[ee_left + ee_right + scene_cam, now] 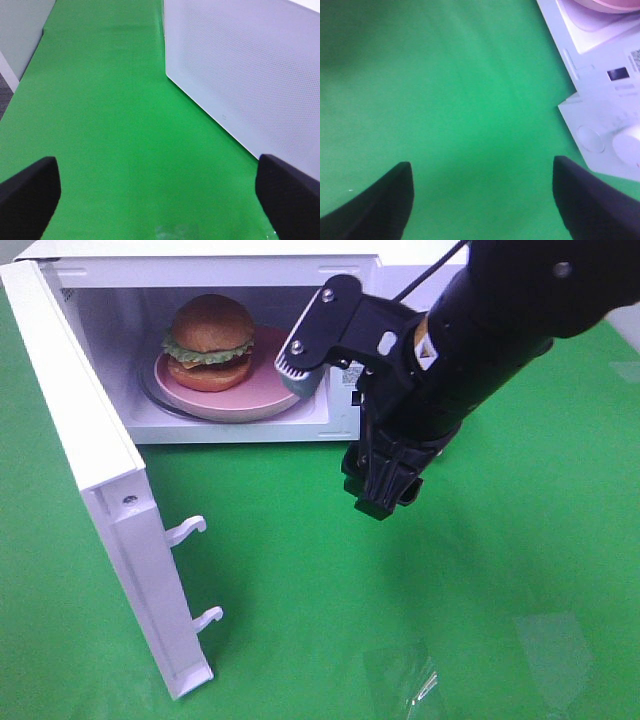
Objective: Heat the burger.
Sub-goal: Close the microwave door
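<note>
1. The burger [209,340] sits on the pink plate [265,400] inside the microwave [350,265], at the far edge of the counter [500,590]. So the loading part looks done to me.
2. The door [90,470] hangs wide open, swung out toward the counter's left side.
3. The right claw [482,200] is spread wide and empty, near the control panel [610,115]. The left claw [157,200] is wide and empty too, beside the microwave's side wall.
4. Left to do, I reckon: shut the door, turn the dial [630,145], start it.
</note>
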{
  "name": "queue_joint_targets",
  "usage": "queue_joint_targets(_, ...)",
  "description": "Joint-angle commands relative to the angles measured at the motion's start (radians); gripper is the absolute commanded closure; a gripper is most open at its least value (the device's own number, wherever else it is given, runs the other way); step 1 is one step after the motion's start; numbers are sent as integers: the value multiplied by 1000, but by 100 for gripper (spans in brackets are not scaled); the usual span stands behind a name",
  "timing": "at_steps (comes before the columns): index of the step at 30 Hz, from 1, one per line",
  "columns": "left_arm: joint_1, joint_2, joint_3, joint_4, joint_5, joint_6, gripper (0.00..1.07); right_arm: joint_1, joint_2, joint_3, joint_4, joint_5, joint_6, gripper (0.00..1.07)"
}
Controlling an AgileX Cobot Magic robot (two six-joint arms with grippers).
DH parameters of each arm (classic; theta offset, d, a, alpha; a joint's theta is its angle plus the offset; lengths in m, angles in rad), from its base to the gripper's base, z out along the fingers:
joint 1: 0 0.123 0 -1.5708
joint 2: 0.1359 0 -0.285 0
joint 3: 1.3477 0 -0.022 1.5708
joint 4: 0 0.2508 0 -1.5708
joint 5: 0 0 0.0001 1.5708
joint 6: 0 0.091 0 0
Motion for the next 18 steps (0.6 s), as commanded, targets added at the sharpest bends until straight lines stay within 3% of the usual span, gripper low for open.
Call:
queue_joint_targets(1, 3, -16, 4, -8, -13, -3, 9, -6, -70, 35, 20, -1, 94, 31)
queue_joint_targets(9, 3, -16, 4, -8, -13, -3, 9, -75, -238, 120, 134, 14, 176, 31)
queue_joint_targets(11, 3, -16, 4, -8, -13, -3, 9, -129, -271, 138, 163, 41, 176, 31)
queue_joint_targets(13, 3, -16, 4, -8, -13, -3, 9, -239, -327, 165, 176, 134, 184, 31)
queue_joint_targets(18, 3, -16, 4, -8, -13, -3, 9, -362, -389, 191, 178, 205, 257, 31)
